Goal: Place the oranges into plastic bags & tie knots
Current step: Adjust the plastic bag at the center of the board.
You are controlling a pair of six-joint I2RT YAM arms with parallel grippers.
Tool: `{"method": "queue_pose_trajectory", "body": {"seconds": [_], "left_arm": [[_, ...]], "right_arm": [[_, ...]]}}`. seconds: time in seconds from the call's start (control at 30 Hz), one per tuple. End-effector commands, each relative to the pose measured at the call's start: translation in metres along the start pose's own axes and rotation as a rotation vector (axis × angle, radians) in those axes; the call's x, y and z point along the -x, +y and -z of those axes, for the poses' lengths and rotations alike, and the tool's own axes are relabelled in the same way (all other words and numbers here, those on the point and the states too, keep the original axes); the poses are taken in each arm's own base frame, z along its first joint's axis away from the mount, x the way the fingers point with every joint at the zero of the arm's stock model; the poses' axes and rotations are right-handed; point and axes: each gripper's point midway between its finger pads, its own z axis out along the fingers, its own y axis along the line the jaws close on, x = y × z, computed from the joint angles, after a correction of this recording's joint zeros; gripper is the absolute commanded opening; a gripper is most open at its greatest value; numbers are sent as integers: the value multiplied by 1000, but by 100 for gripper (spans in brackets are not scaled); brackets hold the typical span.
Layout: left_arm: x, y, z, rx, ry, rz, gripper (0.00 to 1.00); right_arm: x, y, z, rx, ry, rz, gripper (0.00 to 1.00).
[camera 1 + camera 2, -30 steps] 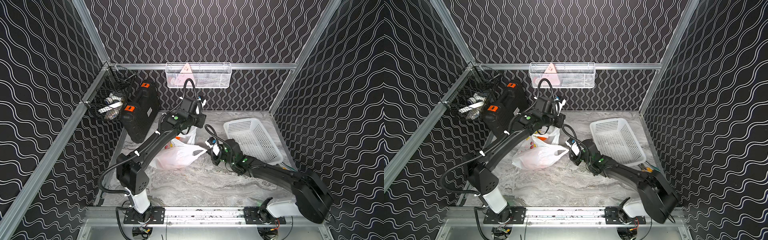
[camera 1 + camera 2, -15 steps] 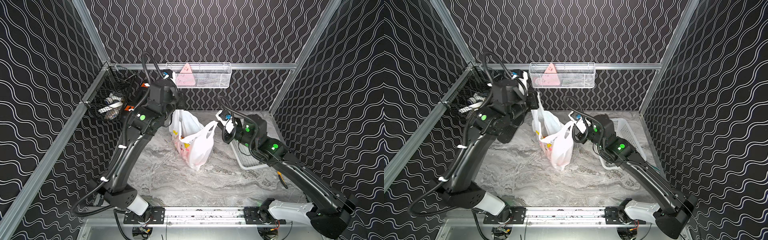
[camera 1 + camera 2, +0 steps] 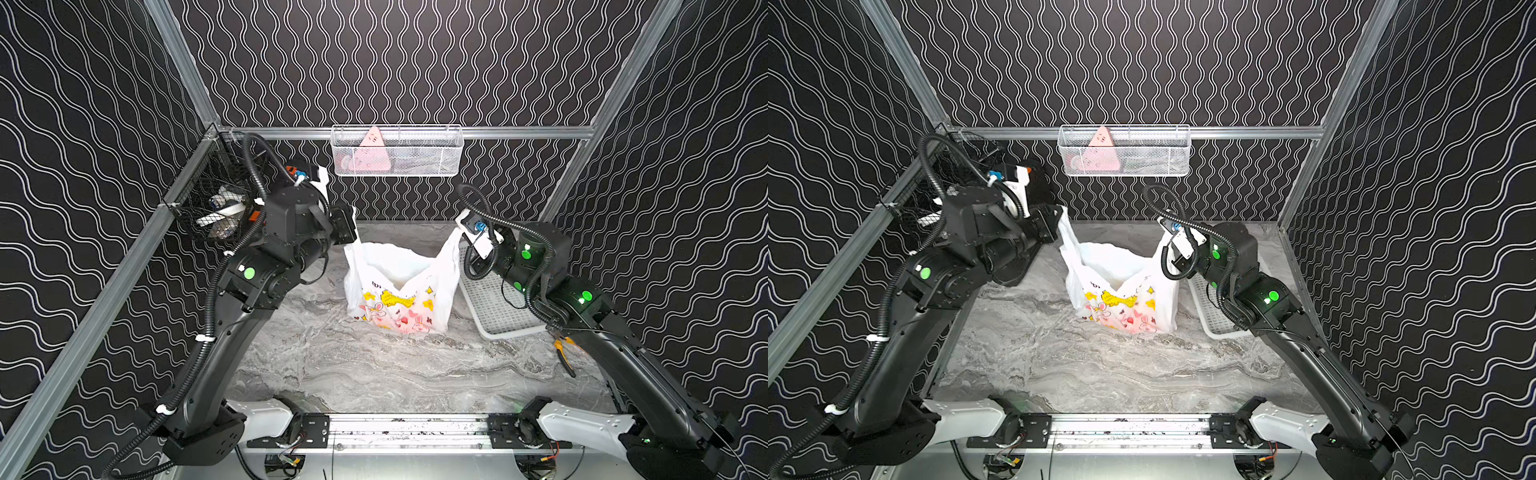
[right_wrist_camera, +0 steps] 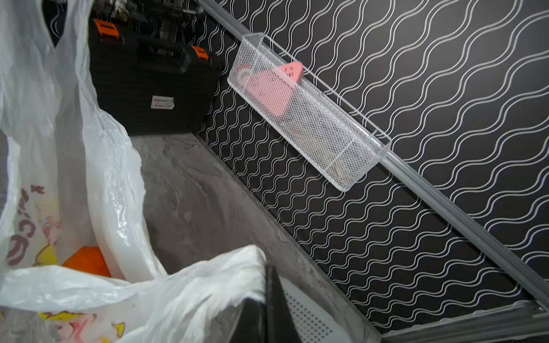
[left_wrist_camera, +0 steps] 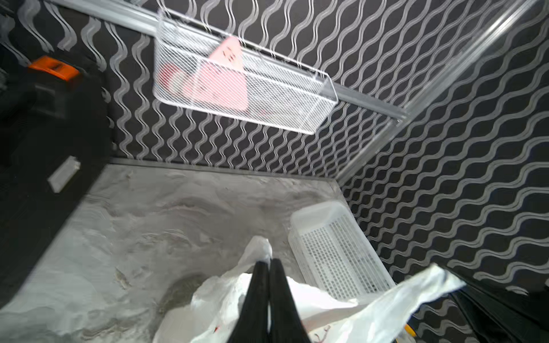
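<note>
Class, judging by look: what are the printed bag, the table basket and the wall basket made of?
The printed bag: thin glossy plastic film; crinkled, translucent folds. The table basket: probably rigid white moulded plastic; regular slots. The wall basket: likely white-coated wire mesh; contents show through.

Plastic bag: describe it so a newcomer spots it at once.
On the marbled table, a plastic bag stands between the left gripper and right gripper, which pinch its handles. Unlike the rigid white basket beside it, it is crinkly with cartoon prints.
</note>
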Motion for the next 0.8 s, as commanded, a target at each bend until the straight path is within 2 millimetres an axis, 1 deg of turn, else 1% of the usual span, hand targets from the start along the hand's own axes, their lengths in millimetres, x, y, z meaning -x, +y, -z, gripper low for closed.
{"method": "queue_pose_trajectory", "body": {"seconds": [0.0,0.03,0.07,0.1,0.13,0.17,0.2,0.23,0.27,0.33,0.37,0.4,0.43,0.5,0.57,0.63,0.77], "left_arm": [[1,-31,-7,-195,-29,76,0],[-3,-31,-10,-201,-19,88,0],[-6,-30,-12,-202,-10,101,0],[-7,-31,-12,-205,-7,112,0],[-6,-31,-12,-207,-6,123,0],[-5,-31,-11,-204,-10,129,0],[-3,-30,-10,-198,-17,136,0],[-2,-29,-9,-191,-20,142,0],[0,-28,-9,-181,-23,149,0],[1,-28,-9,-180,-23,151,0],[1,-30,-9,-187,-19,147,0],[0,-31,-9,-189,-14,149,0],[0,-31,-9,-190,-12,154,0],[-2,-30,-11,-184,-8,160,0],[-4,-29,-12,-176,1,161,0],[-5,-27,-13,-165,7,160,0],[-5,-25,-14,-155,6,156,0]], "right_arm": [[-24,11,-5,39,32,-77,0],[-32,16,-7,57,46,-85,0],[-36,21,-6,77,61,-93,4],[-36,22,-4,91,68,-116,18],[-30,21,1,97,54,-150,26],[-23,18,6,100,30,-170,31],[-12,16,14,112,-6,-186,39],[-1,16,21,132,-33,-197,50],[7,15,27,150,-50,-205,56],[21,21,36,225,-58,-218,65],[26,26,37,271,-59,-225,67],[31,36,36,341,-63,-239,71],[37,47,33,413,-70,-262,74],[49,62,27,521,-97,-302,77],[67,68,16,587,-148,-369,80],[81,76,-2,653,-205,-449,85],[90,93,-43,760,-256,-528,87]]}}
